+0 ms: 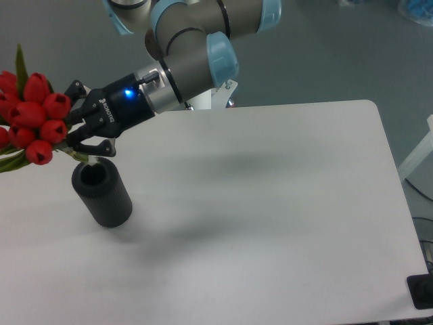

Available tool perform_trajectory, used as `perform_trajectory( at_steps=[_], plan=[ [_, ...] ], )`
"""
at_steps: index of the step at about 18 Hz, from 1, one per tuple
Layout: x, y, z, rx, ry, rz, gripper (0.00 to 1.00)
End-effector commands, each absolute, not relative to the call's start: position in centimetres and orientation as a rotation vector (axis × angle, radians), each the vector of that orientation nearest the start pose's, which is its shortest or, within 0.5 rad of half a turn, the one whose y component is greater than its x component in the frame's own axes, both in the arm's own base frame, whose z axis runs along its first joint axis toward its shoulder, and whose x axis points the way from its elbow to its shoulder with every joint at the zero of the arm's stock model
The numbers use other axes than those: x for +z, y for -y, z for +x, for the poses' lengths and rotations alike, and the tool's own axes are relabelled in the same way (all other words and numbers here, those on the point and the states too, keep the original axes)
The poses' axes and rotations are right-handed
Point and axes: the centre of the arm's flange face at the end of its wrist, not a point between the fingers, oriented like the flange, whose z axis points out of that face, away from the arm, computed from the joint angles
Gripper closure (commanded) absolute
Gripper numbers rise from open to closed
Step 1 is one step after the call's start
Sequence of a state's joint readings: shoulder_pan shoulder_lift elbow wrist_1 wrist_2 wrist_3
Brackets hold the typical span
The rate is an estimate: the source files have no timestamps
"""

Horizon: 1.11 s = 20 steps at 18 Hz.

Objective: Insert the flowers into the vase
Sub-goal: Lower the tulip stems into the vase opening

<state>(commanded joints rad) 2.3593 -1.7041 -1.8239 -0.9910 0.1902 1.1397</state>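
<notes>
From the fixed camera, we see the black two-finger gripper (76, 123) closed around the green stems of a bunch of red closed tulip buds (30, 120), held in the air at the frame's 9 o'clock edge. The matte black cylindrical vase (103, 193) stands upright on the white table (284, 217), at the gripper's 5 o'clock, its round mouth empty.
</notes>
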Motion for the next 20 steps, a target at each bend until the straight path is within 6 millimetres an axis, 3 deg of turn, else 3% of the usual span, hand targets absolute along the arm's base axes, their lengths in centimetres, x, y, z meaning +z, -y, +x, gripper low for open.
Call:
perform_trajectory(
  at_steps=[11,20],
  plan=[
    [41.0,-53.5,-20.8,-0.702,-0.483,-1.751,1.0],
    [35.1,-52.2,-19.9,-0.677,-0.545,-1.736,1.0]
  ],
)
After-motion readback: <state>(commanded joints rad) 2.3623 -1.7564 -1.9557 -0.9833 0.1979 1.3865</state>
